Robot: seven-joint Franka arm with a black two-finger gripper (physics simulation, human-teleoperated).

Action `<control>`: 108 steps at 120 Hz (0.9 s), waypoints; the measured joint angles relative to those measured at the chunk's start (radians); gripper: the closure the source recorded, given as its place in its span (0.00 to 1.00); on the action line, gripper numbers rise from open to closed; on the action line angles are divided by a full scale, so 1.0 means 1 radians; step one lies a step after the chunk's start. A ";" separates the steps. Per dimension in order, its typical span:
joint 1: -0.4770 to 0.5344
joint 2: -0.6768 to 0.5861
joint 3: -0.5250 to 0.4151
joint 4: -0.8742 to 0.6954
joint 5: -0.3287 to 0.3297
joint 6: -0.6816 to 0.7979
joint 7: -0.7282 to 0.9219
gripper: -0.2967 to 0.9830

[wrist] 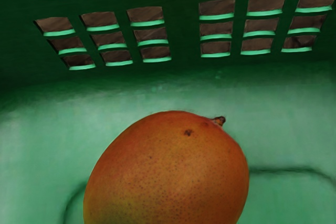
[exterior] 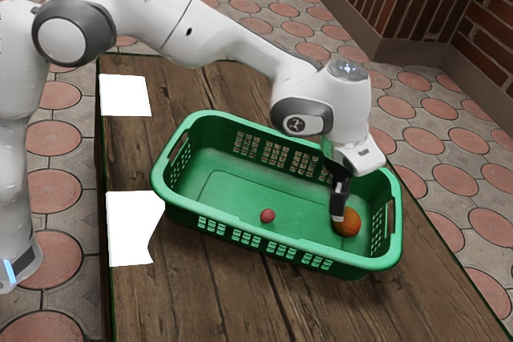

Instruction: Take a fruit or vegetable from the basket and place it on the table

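At the exterior view's left my arm (exterior: 164,18) rises beside the bench (exterior: 200,298) and arches over, so that I can reach down past the basket's walls. Two white patches (exterior: 125,95) (exterior: 131,228) lie on the wood between my base and the green basket (exterior: 210,116), which sits lengthwise across my reach, its open top giving me room to work from above. On its floor, nearer the middle, rests a small red fruit (exterior: 268,215), well apart from my target. Further right my gripper (exterior: 338,218) points down inside the basket, right at the mango (exterior: 350,223), low because a round fruit is best taken about its middle. Whether I stand wide, narrow or closed on it, I cannot tell. The mango is in the basket's right-hand end: plump, orange-red, finely speckled dark, greenish-yellow away from its short brown stem. Such smooth skin could slip, I judge, so a centred squeeze should precede any lift.
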 joint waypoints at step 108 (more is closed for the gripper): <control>0.004 0.101 0.003 -0.001 0.002 0.129 0.057 0.33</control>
